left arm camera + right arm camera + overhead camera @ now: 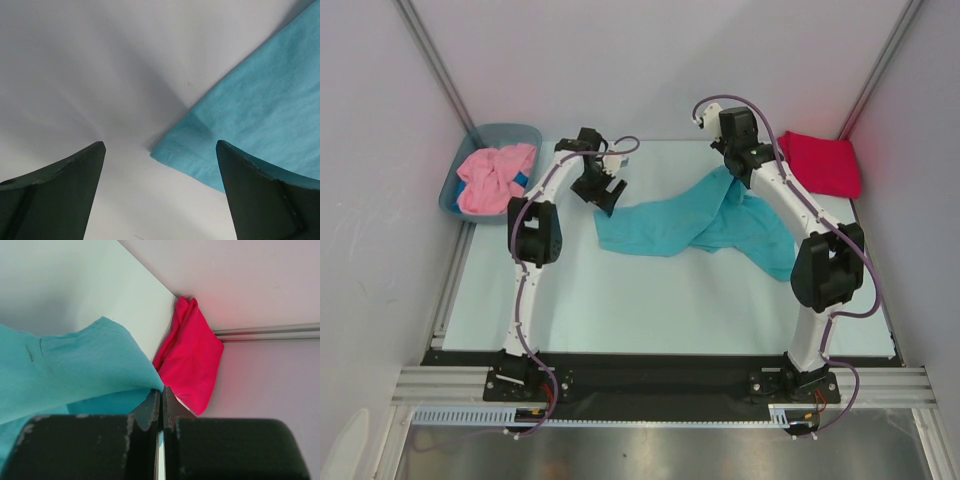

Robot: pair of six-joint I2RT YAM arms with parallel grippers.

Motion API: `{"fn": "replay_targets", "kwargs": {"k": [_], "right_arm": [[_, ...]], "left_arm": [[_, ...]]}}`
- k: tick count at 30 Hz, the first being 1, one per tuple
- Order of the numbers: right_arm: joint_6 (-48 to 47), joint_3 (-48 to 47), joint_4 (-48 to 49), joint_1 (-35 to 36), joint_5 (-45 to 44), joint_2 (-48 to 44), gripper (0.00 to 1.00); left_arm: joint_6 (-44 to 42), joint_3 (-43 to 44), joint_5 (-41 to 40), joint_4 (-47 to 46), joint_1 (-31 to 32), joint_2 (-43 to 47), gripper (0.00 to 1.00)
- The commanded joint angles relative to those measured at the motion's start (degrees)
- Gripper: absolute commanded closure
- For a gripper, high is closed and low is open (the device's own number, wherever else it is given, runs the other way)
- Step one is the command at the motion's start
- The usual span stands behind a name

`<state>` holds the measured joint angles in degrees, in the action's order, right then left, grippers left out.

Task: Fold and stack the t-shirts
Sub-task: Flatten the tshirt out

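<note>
Pinching an edge of the turquoise shirt (pixel 670 225), the right hand (pixel 160 390) is closed tight on the cloth above the table (pixel 620 300). The left hand (pixel 160 144) hangs wide open over the shirt's left corner. A folded red shirt (pixel 820 162) lies at the table's far right corner; the pink shirt (pixel 495 178) sits crumpled in the tub (pixel 510 130).

text: none readable | labels: none | brands: none | numbers: none
</note>
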<state>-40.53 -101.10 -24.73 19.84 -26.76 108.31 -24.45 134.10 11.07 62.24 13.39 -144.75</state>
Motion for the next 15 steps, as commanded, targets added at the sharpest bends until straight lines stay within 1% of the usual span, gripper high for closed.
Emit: {"fn": "replay_targets", "kwargs": {"k": [1,5,6,7,9,10,13,15], "right_arm": [[0.28,-0.41,2.67,0.38,-1.45,-1.88,1.0],[0.1,-0.5,3.28,0.73,-1.71,-1.88,1.0],[0.19,-0.5,3.29,0.64,-1.71,-1.88,1.0],[0.1,-0.5,3.29,0.73,-1.71,-1.88,1.0],[0.1,-0.5,3.29,0.73,-1.71,-1.96,1.0],[0.02,-0.42,3.29,0.73,-1.8,-1.88,1.0],[0.02,-0.33,3.29,0.82,-1.98,-1.88,1.0],[0.1,-0.33,3.37,0.91,-2.15,-1.96,1.0]], "left_arm": [[3.18,-0.86,0.09,0.86,-0.64,3.42,0.02],[3.79,-1.48,0.79,1.66,-0.64,3.68,0.1],[3.79,-1.82,1.14,1.92,-0.56,3.6,0.15],[3.88,-2.09,1.58,2.27,-0.64,3.6,0.24],[3.97,-2.79,2.02,2.36,-0.64,3.51,0.3],[4.14,-2.97,2.29,2.36,-0.64,3.51,0.35],[4.32,-3.41,3.25,2.54,-0.64,3.6,0.55],[4.58,-3.76,4.04,2.71,-0.64,3.59,0.55]]}}
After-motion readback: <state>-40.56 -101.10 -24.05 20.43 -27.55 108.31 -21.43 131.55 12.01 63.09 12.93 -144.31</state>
